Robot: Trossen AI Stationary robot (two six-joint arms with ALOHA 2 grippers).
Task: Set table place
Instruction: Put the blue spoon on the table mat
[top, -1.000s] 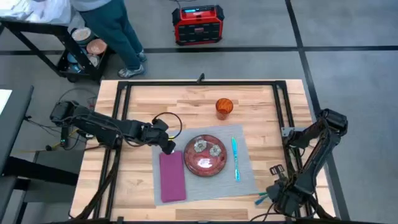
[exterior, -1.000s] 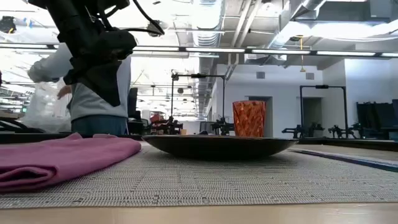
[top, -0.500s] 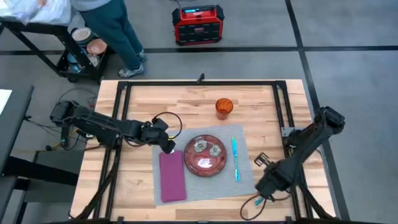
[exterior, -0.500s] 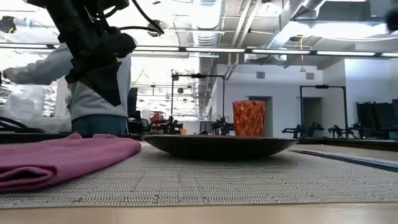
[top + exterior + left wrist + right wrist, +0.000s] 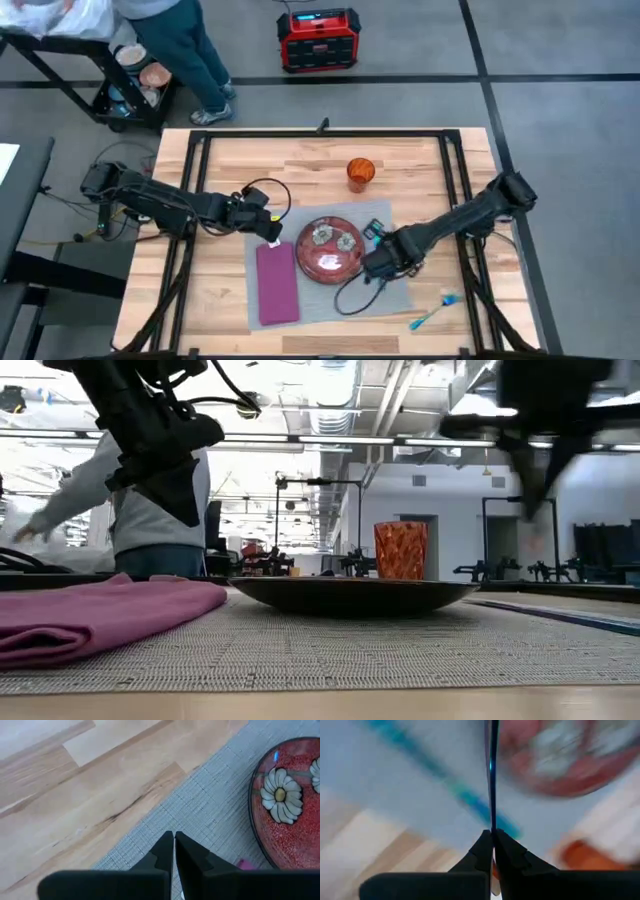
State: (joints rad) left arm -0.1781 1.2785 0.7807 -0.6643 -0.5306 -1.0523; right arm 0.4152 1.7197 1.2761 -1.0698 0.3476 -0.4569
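My left arm reaches in from the left of the high view, its left gripper (image 5: 272,238) poised at the upper left corner of the large grey rectangular fabric placemat (image 5: 400,290), which lies at lower centre of the light wooden plank table (image 5: 260,165). In the left wrist view the fingers (image 5: 165,851) are pressed together, holding nothing, over the mat's edge. My right arm slants from the right, its right gripper (image 5: 378,262) low over the mat beside the red round plate with white daisies (image 5: 330,250); its wrist view shows the tips pinched on a thin black cable (image 5: 492,775). That view alone shows this. The low view adds a purple folded cloth napkin (image 5: 90,615) and an orange faceted tumbler (image 5: 400,550). No writing is legible.
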